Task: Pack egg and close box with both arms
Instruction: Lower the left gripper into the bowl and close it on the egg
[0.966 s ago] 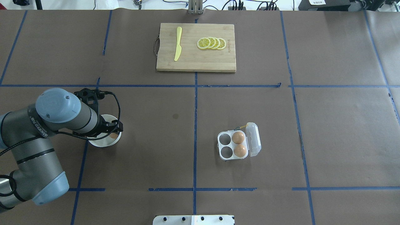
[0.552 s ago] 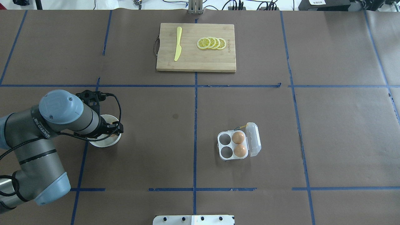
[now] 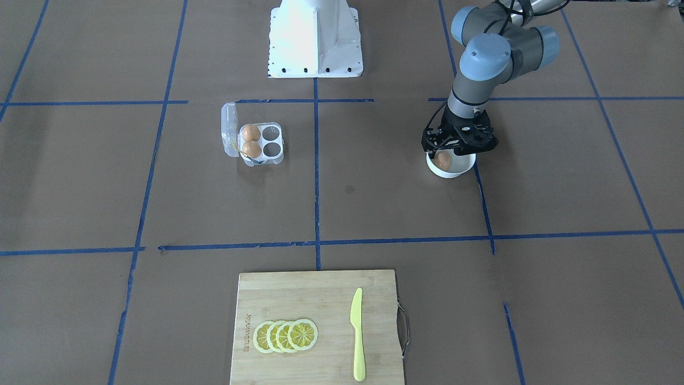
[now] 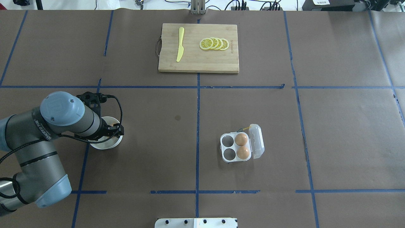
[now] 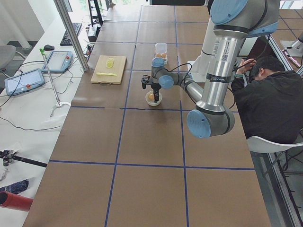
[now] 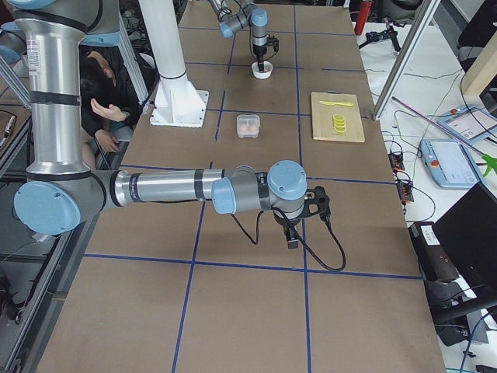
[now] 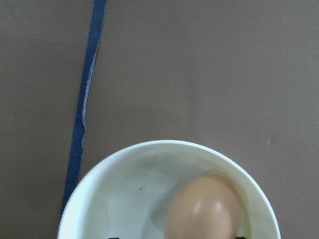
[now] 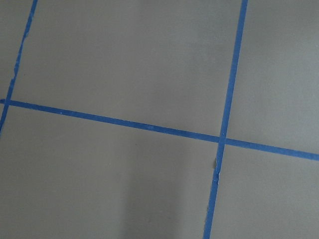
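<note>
Your left gripper (image 3: 446, 154) hangs over the white bowl (image 7: 99, 179), jaws apart, tips cut off at the wrist view's edge. The egg (image 7: 202, 206), smooth orange-brown, lies in that bowl. The box (image 4: 235, 147) sits well apart, lid open. Right gripper (image 6: 293, 237): empty; whether open or closed cannot be told. Lettering on the left arm (image 4: 39, 128) is unreadable.

The left wrist view cuts the white bowl (image 7: 99, 174) and the egg (image 7: 202, 206) off at its bottom edge. Only two dark slivers of the left tool (image 3: 453, 154) show there, so whether the fingers touch the egg cannot be told. In the overhead view the left arm's wrist covers most of the bowl, and the right tool (image 6: 290, 242) is out of sight.
</note>
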Robot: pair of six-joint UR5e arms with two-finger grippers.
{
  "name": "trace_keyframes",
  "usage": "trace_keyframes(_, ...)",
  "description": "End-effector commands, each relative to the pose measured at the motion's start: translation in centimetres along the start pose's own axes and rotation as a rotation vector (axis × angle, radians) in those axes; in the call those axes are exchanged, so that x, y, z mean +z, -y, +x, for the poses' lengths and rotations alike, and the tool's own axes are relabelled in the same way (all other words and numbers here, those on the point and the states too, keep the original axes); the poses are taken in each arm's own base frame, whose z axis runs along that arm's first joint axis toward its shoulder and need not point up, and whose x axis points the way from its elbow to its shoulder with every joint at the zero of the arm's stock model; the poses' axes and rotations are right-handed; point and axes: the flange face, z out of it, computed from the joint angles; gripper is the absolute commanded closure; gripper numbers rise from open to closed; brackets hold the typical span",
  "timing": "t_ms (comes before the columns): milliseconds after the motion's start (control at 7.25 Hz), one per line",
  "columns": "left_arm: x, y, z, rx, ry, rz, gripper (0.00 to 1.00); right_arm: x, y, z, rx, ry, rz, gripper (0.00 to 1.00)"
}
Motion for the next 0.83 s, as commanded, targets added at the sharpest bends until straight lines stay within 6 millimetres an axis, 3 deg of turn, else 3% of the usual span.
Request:
trace_keyframes(0, 0.6, 0.15, -0.16, -0.003, 0.011, -0.003, 0.19, -0.04, 0.06, -0.07, 0.0, 0.003, 0.0, 0.0)
trace_keyframes(276, 0.57, 0.14, -0.22, -0.003, 0.011, -0.002, 0.25, -0.19, 0.08, -0.16, -0.002, 0.004, 0.003, 0.0)
trace_keyframes(690, 0.21, 0.15, -0.12, -0.006, 0.007, 0.001, 0.5, -0.5, -0.21, -0.58, -0.007, 0.006, 0.007, 0.0)
